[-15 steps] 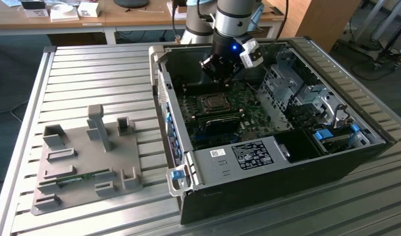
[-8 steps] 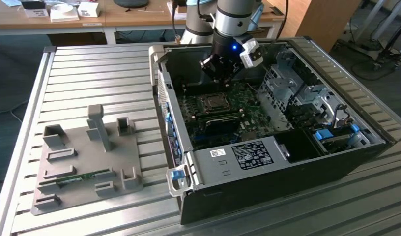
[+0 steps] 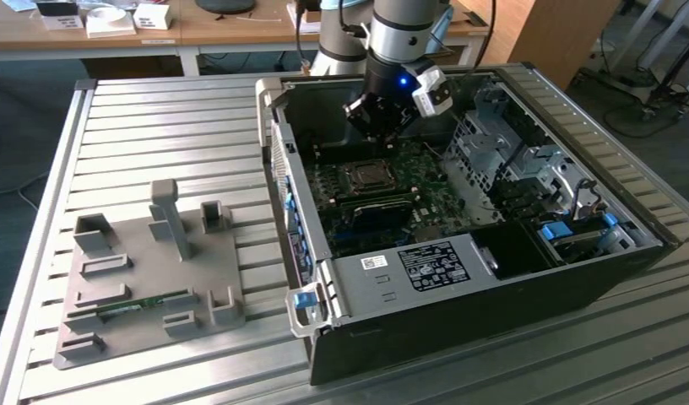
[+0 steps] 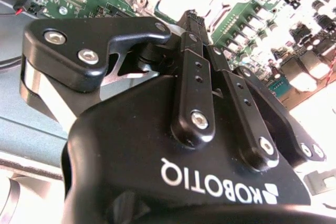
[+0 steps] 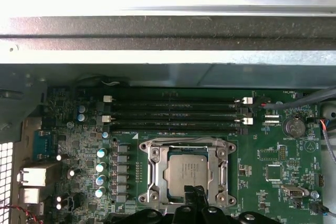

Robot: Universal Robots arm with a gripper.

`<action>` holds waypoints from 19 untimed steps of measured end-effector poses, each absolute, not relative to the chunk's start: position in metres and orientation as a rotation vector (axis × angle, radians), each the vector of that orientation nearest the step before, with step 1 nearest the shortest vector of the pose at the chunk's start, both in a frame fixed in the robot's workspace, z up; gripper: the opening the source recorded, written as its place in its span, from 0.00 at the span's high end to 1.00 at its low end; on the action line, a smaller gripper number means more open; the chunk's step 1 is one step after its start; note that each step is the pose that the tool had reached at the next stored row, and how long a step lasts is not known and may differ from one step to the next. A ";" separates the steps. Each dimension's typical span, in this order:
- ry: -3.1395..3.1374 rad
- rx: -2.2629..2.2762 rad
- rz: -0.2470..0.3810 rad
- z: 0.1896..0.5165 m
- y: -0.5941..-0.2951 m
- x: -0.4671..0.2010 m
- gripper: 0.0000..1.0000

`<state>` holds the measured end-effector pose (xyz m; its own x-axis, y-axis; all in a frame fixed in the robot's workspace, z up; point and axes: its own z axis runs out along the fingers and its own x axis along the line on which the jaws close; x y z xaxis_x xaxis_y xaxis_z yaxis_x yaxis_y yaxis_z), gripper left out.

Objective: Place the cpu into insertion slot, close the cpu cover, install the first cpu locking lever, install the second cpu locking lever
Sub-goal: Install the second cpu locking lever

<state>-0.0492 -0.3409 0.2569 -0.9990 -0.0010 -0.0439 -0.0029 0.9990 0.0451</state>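
My gripper (image 5: pixel 196 191) has its fingers drawn together with nothing between them, the tips hanging just over the near edge of the cpu (image 5: pixel 189 172). The cpu lies flat in the insertion slot (image 5: pixel 155 153), and the cpu cover (image 5: pixel 220 157) lies closed around it as a frame. Beyond stand the long black memory slots (image 5: pixel 173 113), then the computer case (image 3: pixel 458 312) wall.

The arm (image 3: pixel 395 38) comes down from 12 o'clock in the exterior view, wrist pointing steeply down. Its pincer (image 3: pixel 375 135) hangs low; in the second wrist view the black fingers (image 4: pixel 197 51) are pressed together.
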 end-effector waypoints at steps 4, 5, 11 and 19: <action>3.097 -0.003 0.070 0.257 -0.346 -0.049 0.90; 3.097 -0.003 0.070 0.257 -0.348 -0.049 0.90; 3.097 -0.003 0.070 0.257 -0.354 -0.049 0.90; 3.097 -0.003 0.070 0.257 -0.357 -0.049 0.90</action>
